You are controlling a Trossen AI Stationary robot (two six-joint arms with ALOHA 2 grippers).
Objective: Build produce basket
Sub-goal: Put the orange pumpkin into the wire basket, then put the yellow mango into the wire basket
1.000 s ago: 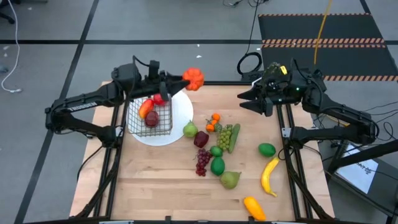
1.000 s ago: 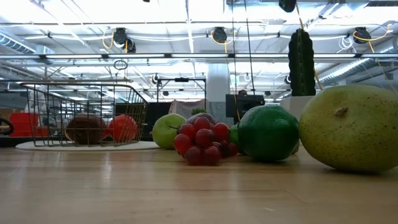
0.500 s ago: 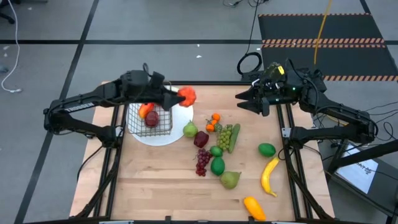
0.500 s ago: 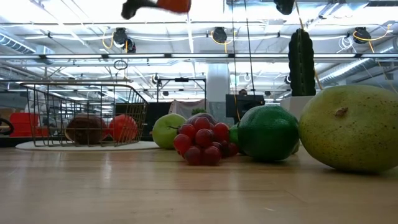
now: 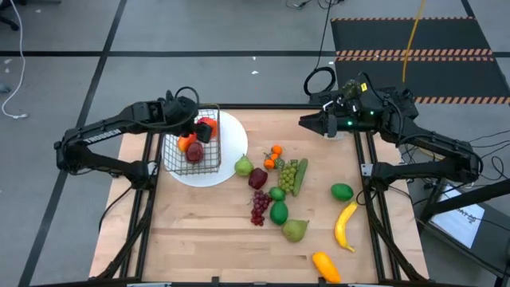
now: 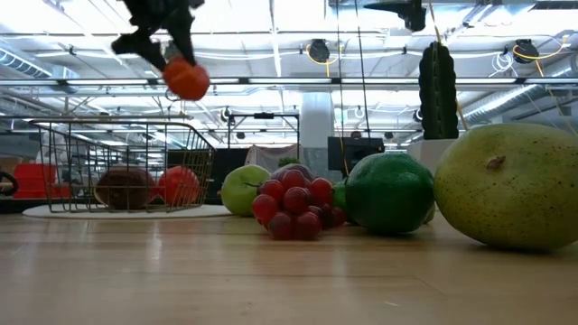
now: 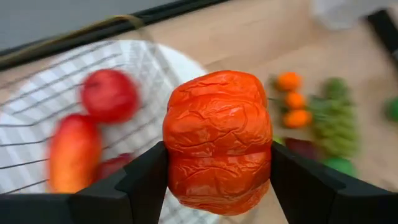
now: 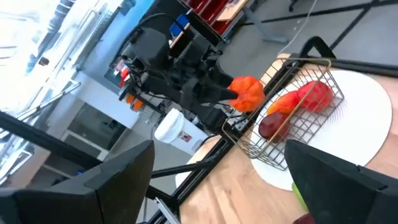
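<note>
Now the left gripper pinches an orange wrinkled fruit between its two fingers and holds it in the air above the basket, so the step in hand seems to be the dropping of one more piece into it. Under the gripper, the basket stands on a white plate and holds already some red and orange pieces. In the low view the fruit hangs clearly higher than the wire rim, not touching it. I judge that the next move calls for lowering the fruit straight down past the rim and then spreading the fingers. The thin wires of the rim are the edge to watch, because the fruit is rather wide compared with the room left inside. The rest of the produce lies well apart from this gripper, toward the middle of the table: a green pear, red grapes, a lime and a banana. So around the basket there is free room for moving. The right gripper waits with spread fingers above the far table edge, holding nothing.
</note>
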